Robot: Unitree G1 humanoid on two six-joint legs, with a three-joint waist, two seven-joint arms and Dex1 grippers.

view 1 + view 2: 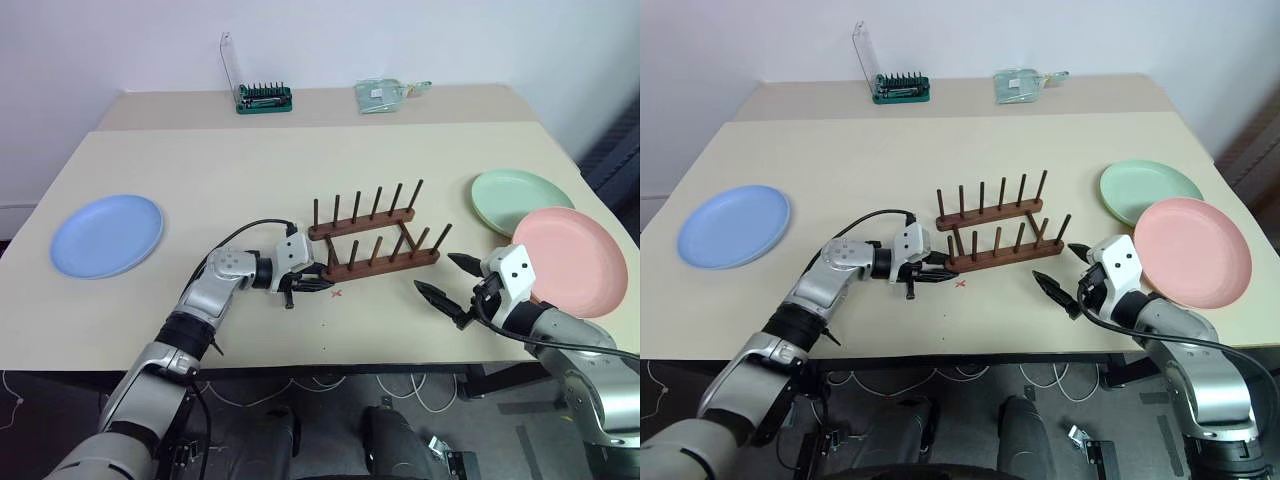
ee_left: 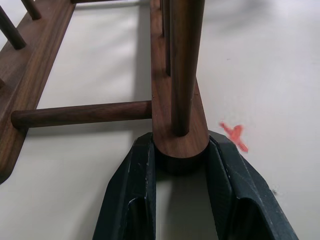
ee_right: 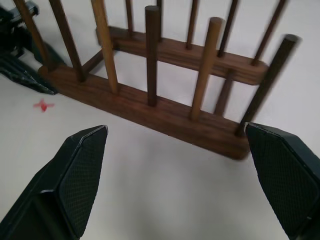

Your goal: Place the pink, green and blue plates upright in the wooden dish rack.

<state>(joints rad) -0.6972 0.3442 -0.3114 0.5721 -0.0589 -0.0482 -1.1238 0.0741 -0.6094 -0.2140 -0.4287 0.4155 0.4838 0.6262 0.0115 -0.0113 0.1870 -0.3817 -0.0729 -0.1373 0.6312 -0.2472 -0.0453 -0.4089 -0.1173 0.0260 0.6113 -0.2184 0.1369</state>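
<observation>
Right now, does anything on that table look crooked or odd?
Yes: the wooden dish rack sits askew to the table edge, its near rail's end clamped by the left end effector. No plates are in it yet.

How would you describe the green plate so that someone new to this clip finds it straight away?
Start at the beige table and go to its right side, past the wooden dish rack. Two plates lie there overlapping. The green plate is the farther one, partly covered by the pink plate. It is pale green, while the blue plate lies alone at the left.
</observation>
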